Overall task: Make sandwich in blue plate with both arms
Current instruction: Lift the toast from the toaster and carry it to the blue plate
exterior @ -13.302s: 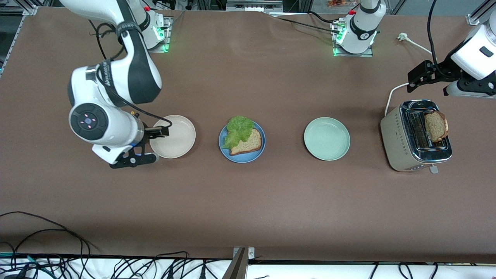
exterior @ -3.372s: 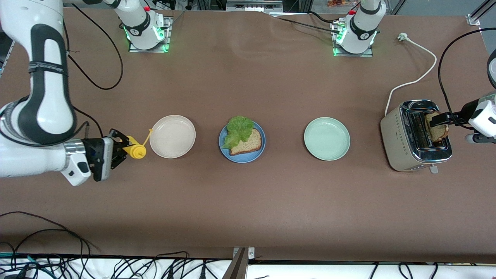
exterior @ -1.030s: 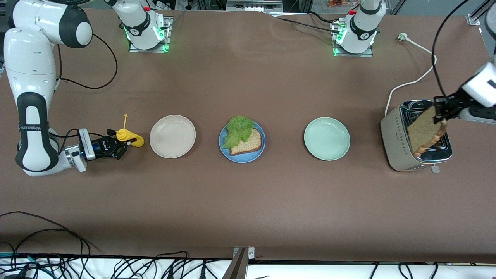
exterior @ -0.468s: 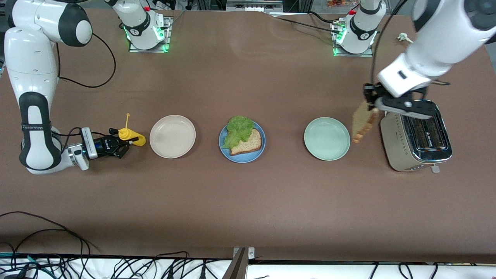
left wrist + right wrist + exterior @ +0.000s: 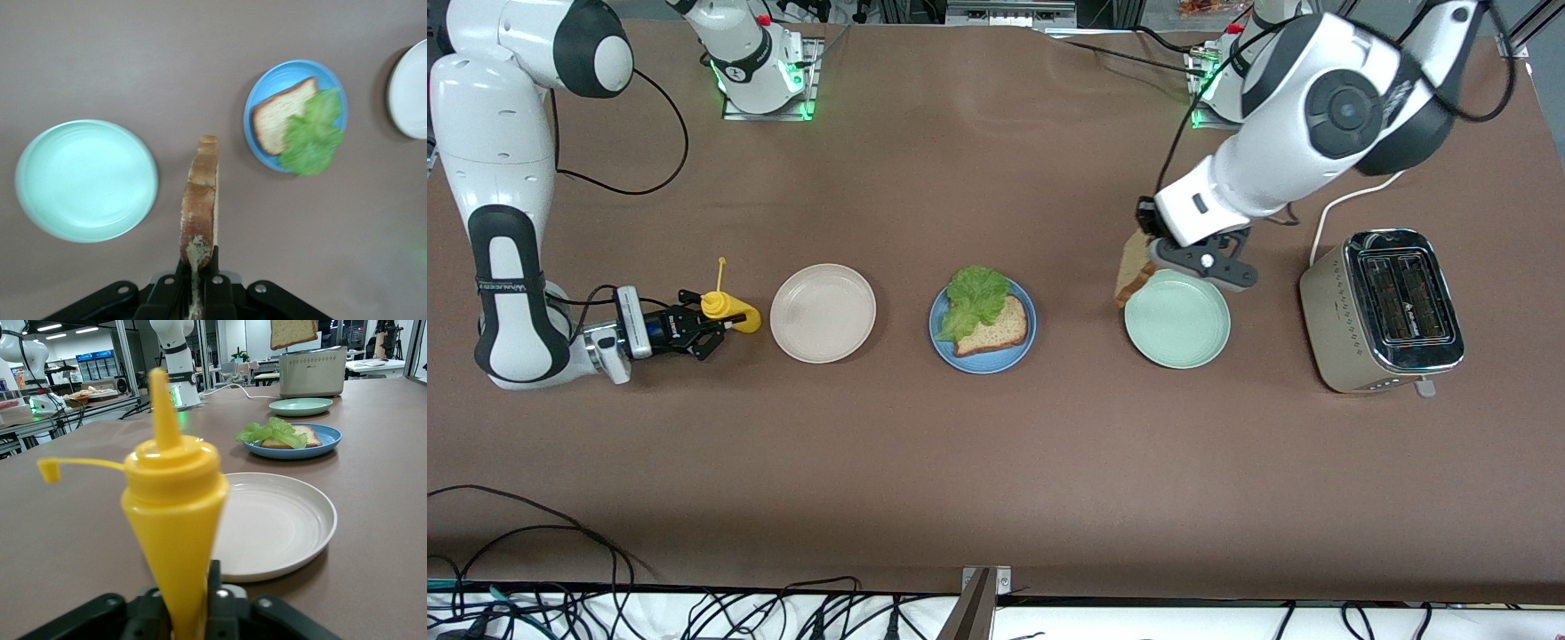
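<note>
The blue plate [image 5: 983, 365] sits mid-table with a bread slice [image 5: 996, 330] and a green lettuce leaf [image 5: 976, 297] on it. My left gripper [image 5: 1144, 239] is shut on a second bread slice [image 5: 1133, 271], which hangs on edge over the table next to the pale green plate [image 5: 1178, 333]. The left wrist view shows that held slice [image 5: 199, 200] edge-on in the left gripper [image 5: 199, 280], with the blue plate [image 5: 280, 72] a little way off. My right gripper [image 5: 710, 325] is low beside the beige plate [image 5: 823, 313], shut on a yellow squeeze bottle [image 5: 732, 312].
A toaster [image 5: 1383, 311] with bare slots stands at the left arm's end of the table, its white cord trailing toward the bases. The pale green plate and the beige plate hold nothing. Cables lie along the table edge nearest the front camera.
The left arm has lifted the bread slice out of the toaster and carried it over the pale green plate toward the blue plate. The right gripper with the bottle has moved down and sideways.
</note>
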`<state>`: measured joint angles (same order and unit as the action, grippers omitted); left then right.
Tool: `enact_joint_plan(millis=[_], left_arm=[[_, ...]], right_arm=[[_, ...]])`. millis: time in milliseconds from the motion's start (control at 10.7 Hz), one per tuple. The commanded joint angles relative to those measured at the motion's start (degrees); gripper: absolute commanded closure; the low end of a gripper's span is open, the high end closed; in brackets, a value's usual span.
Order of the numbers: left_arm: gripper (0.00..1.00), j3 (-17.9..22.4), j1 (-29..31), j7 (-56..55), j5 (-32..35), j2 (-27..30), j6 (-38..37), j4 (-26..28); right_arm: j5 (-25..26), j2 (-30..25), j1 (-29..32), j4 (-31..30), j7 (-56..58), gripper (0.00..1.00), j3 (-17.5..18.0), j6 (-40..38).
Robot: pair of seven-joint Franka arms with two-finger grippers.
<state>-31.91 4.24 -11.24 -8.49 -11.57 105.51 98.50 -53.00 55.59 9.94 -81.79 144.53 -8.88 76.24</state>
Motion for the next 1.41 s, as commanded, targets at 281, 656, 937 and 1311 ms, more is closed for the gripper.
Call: enact_joint_plan(millis=[281, 656, 937, 1311], left_arm=[[1.0, -10.09, -0.19, -11.32, -0.47, -11.01, 17.43, -2.44], [1.0, -13.43, -2.92, -22.11, 8.72, -13.73, 32.5, 3.86], [1.0, -15.02, -3.01, -26.11, 13.32, -16.71, 40.18, 6.61], [1.0, -16.7, -1.6, -23.14, 12.46, -22.86, 45.92, 8.38]], right_arm=[[3.5, -6.54, 0.26, -2.68, -1.17, 0.0, -0.16, 3.73], [10.95, -12.07, 0.26, -2.77, -13.7, 0.0, -0.87, 7.34], [20.54, -18.66, -0.09, -2.77, -29.6, 0.0, -0.78, 8.47], [28.02, -27.09, -2.81, -5.47, -49.3, 0.0, -0.17, 13.73]])
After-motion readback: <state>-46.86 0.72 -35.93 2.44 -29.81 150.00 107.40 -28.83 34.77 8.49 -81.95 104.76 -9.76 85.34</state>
